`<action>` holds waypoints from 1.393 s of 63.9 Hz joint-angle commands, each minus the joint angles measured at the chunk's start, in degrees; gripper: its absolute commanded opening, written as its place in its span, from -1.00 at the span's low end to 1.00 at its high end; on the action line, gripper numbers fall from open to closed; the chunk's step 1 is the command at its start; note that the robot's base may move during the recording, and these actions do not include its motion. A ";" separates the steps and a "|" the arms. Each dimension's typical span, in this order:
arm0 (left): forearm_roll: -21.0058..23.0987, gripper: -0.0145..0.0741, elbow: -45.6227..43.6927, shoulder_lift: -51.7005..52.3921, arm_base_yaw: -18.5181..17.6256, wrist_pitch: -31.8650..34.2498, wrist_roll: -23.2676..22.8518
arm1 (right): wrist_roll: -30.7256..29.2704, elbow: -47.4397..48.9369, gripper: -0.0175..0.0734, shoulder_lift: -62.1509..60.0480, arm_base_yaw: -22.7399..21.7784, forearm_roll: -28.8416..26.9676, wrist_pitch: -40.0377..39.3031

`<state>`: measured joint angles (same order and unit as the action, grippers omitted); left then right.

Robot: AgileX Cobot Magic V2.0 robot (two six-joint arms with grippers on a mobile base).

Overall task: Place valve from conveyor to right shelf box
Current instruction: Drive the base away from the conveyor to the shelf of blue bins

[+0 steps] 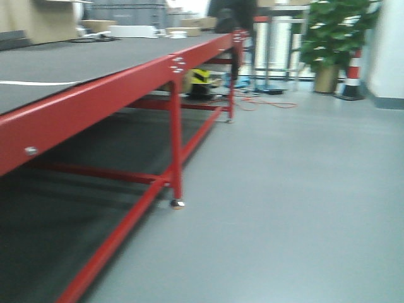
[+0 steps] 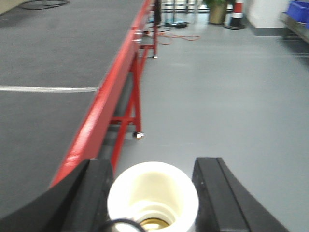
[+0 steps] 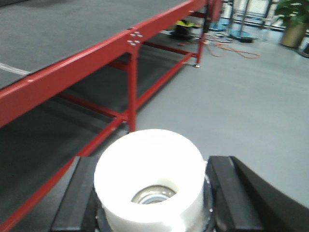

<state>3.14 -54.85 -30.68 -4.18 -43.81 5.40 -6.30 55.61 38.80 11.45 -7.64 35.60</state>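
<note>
In the left wrist view a white cylindrical valve (image 2: 153, 193), brass showing inside it, sits between black fingers (image 2: 96, 193), and my left gripper (image 2: 153, 164) is shut on it. The right wrist view shows my right gripper (image 3: 153, 159) shut on another white valve (image 3: 149, 169) with a metal core. The conveyor (image 1: 95, 63), a dark grey belt on a red frame, runs along the left (image 2: 48, 58) (image 3: 58, 29). Both grippers hang beside it, over the grey floor. A blue box (image 2: 299, 9) stands on a shelf at far right; I cannot tell whether it is the shelf box.
A red conveyor leg (image 1: 176, 139) stands on the grey floor (image 1: 303, 189). A yellow-black object (image 1: 200, 79) sits under the belt's far end. An orange cable (image 1: 265, 101), a potted plant (image 1: 331, 38) and a red-white cone (image 1: 352, 76) are at the back.
</note>
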 commanded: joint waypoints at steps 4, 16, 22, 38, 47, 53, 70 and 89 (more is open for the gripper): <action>0.36 -0.92 -0.47 0.18 -0.33 2.92 -0.20 | -0.03 1.01 -0.95 -0.45 -0.07 0.00 -4.81; 0.36 -0.92 -0.47 0.18 -0.33 2.92 -0.20 | -0.03 1.01 -0.95 -0.45 -0.07 0.00 -4.81; 0.36 -0.92 -0.47 0.18 -0.33 2.92 -0.20 | -0.03 1.01 -0.95 -0.45 -0.07 0.00 -4.81; 0.36 -0.92 -0.47 0.18 -0.33 2.92 -0.20 | -0.03 1.01 -0.95 -0.45 -0.07 0.00 -4.81; 0.36 -0.92 -0.47 0.18 -0.33 2.92 -0.20 | -0.03 1.01 -0.95 -0.45 -0.07 0.00 -4.81; 0.36 -0.92 -0.47 0.18 -0.33 2.92 -0.20 | -0.03 1.01 -0.95 -0.45 -0.07 0.00 -4.81; 0.36 -0.92 -0.47 0.18 -0.33 2.92 -0.20 | -0.03 1.01 -0.95 -0.45 -0.07 0.00 -4.81; 0.36 -0.92 -0.47 0.18 -0.33 2.92 -0.20 | -0.03 1.01 -0.95 -0.45 -0.07 0.00 -4.81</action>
<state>3.14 -54.85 -30.68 -4.18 -43.81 5.40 -6.30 55.61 38.71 11.45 -7.64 35.60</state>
